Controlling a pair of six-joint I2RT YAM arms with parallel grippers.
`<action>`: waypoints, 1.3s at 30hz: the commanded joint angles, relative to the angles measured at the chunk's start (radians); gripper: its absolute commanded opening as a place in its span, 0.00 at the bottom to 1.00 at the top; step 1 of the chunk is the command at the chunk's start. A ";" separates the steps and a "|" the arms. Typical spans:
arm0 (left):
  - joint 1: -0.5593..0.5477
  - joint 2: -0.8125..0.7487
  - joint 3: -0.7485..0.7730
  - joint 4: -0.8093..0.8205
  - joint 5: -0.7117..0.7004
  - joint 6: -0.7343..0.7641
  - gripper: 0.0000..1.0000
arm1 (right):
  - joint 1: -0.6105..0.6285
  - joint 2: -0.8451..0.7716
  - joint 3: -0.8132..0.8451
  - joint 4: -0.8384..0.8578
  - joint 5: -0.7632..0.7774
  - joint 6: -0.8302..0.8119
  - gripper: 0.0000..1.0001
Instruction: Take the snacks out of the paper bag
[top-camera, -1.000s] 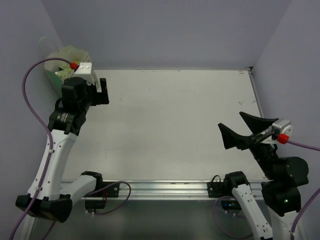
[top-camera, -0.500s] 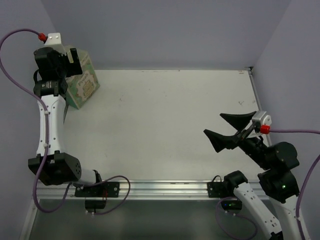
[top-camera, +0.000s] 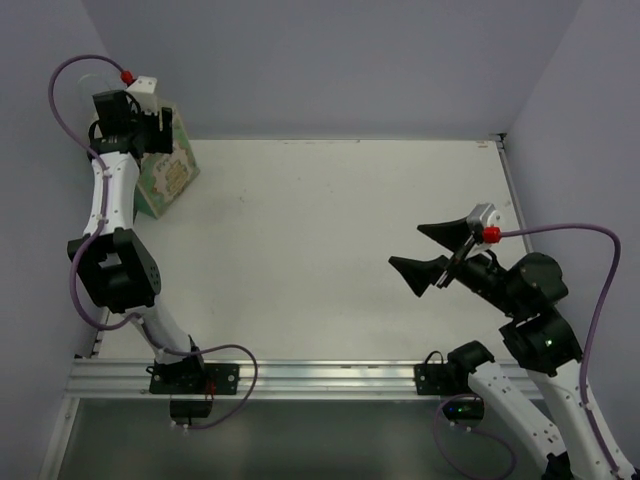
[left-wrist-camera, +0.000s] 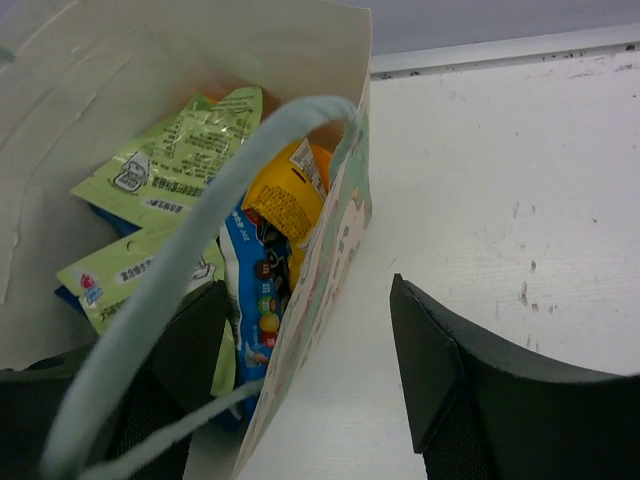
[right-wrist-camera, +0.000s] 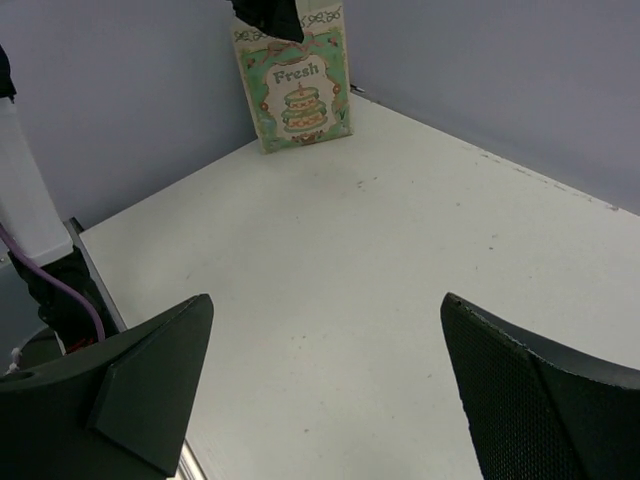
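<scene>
Paper bag (top-camera: 168, 178) stands upright in the far-left corner of the counter (top-camera: 340, 230), close to the walls, mouth up. Left claw (left-wrist-camera: 300, 310), closing, straddles its front panel from above, one finger inside beside the snacks (left-wrist-camera: 265, 225) and one outside. Right claw (top-camera: 406, 248), released, hovers well apart over the white counter.

Overhead faces down; left wrist peers into paper bag (left-wrist-camera: 150, 60), right apparently distant.
</scene>
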 joint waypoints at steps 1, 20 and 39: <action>0.005 0.037 0.080 0.008 0.068 0.039 0.71 | 0.008 0.023 0.034 0.013 -0.030 -0.026 0.99; -0.116 -0.101 -0.018 0.031 0.160 0.007 0.00 | 0.007 0.037 0.042 0.013 -0.050 -0.031 0.99; -0.733 -0.522 -0.398 -0.042 0.011 -0.414 0.02 | 0.007 -0.006 0.054 0.006 0.004 -0.055 0.99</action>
